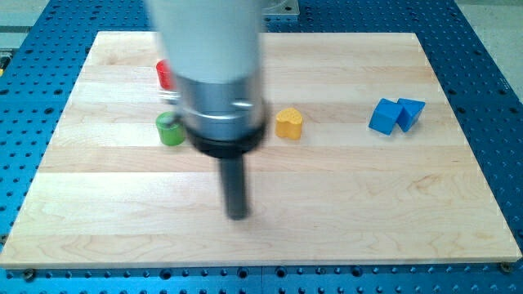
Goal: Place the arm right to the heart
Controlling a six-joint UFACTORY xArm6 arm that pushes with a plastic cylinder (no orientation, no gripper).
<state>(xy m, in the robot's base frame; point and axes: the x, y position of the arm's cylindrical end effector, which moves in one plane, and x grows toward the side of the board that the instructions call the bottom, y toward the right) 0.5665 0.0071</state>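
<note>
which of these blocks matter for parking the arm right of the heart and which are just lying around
Job:
yellow heart
my tip, below and left of the heart in the view

Lying about:
green cylinder
red block, partly hidden by the arm
two blue blocks, touching, at the view's right

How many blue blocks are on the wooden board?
2. A blue cube sits near the view's right edge, and a blue triangular block touches it on its right. The arm hides part of the board, so another could be behind it.

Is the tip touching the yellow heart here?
Apart. The camera view shows my tip below and left of the yellow heart, with bare board between them.
</note>
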